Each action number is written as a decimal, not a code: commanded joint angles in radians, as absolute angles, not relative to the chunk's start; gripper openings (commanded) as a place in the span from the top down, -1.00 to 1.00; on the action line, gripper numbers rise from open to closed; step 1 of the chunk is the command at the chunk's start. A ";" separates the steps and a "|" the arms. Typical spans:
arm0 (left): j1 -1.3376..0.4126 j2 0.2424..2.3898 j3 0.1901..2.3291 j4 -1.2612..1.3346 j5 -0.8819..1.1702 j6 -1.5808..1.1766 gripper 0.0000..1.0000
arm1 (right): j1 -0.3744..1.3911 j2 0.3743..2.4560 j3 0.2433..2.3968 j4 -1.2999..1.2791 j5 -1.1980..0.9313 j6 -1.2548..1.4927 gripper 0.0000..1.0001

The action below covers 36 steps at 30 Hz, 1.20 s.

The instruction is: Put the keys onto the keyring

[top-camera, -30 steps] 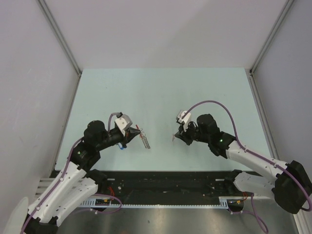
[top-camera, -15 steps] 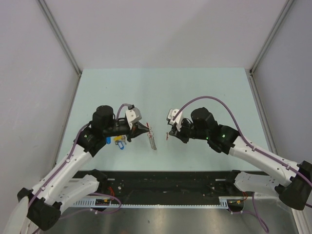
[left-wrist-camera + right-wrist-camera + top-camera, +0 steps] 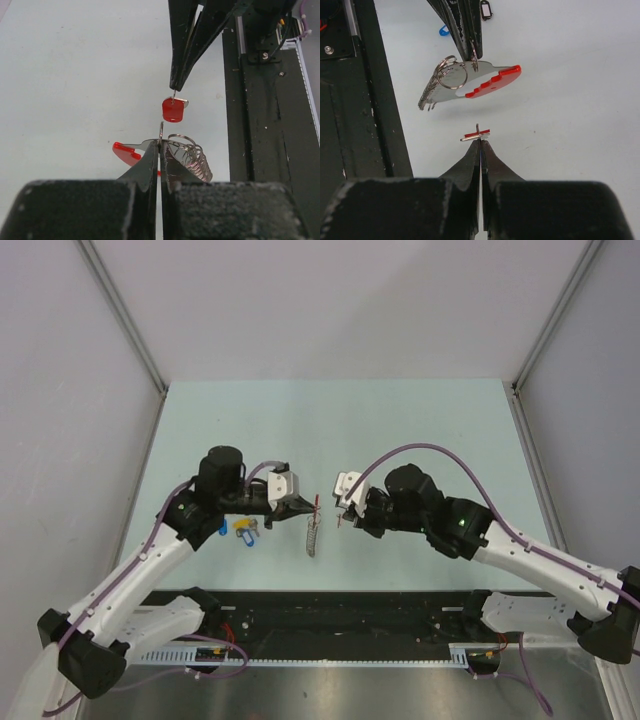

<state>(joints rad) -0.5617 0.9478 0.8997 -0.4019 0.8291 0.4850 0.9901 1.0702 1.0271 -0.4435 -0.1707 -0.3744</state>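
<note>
Your left gripper (image 3: 160, 147) has its fingers pressed together, and between the tips it pinches a small wire ring of the keyring (image 3: 500, 77). The keyring hangs from that grip, clear of the pale table (image 3: 400, 430), with its shadow lying on the surface beneath it. From your right wrist camera it reads as a flat silvery piece with a bright red notched edge. At the end away from the red tip, a bunch of grey wire loops trails toward the black rail at the table's near edge.

Your right gripper (image 3: 480, 145) is likewise fully closed. It holds the red key (image 3: 173, 110) by the thin metal part at its top, and the red plastic head dangles below the fingertips. The red key sits just beside the keyring, on the keyring's right in the overhead view. The two are not touching, and both wrist views show a narrow gap between them. The two grippers point at each other, tip to tip, across the keyring.

The other keys lie on the table on the keyring's left, well apart from it and close to your left arm. They are two blue keys (image 3: 221, 528), a yellow key (image 3: 246, 524) and a black key (image 3: 485, 9). None of them touches the keyring.
</note>
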 commanded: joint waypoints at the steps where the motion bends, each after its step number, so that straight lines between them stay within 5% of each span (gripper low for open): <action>1: -0.569 0.956 0.948 -0.419 0.943 0.615 1.00 | 1.028 1.066 1.072 -0.391 -0.092 -0.408 1.00; 36: -0.569 0.851 0.805 -0.330 0.925 0.617 1.00 | 1.108 1.100 1.083 -0.291 -0.104 -0.471 1.00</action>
<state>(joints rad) -0.5655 0.8635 0.8040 -0.3683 0.8688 0.6014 1.0935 1.1088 1.0424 -0.3367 -0.0982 -0.4656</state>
